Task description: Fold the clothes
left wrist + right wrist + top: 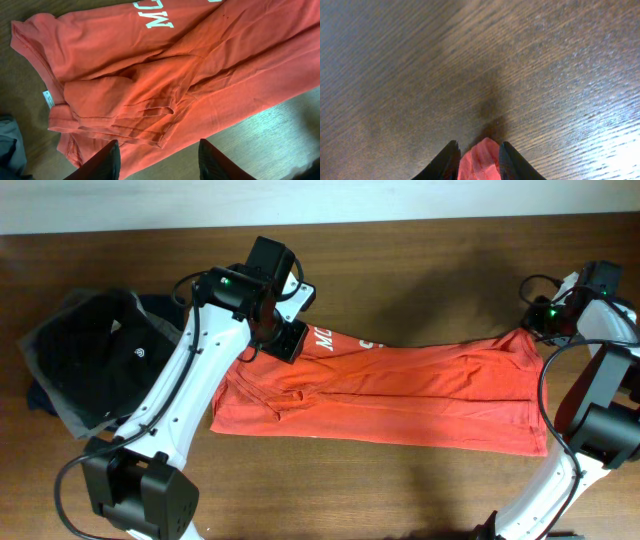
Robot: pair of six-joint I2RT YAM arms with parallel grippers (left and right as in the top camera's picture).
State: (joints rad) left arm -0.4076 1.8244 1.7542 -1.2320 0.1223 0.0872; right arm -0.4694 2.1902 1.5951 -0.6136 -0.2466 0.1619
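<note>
The red-orange shirt (400,385) lies stretched left to right across the table, folded lengthwise, with white lettering at its upper left. In the left wrist view the shirt (165,75) shows its wrinkled collar end, the lettering and a small white tag (47,98). My left gripper (159,160) is open and empty, hovering above the shirt's left end; in the overhead view it (283,338) is over the collar area. My right gripper (478,157) is closing on a pinch of the shirt's fabric (480,160) at its upper right corner (528,332).
A pile of black, grey and navy garments (95,360) lies at the left of the wooden table (400,260). The bases of both arms stand along the front edge.
</note>
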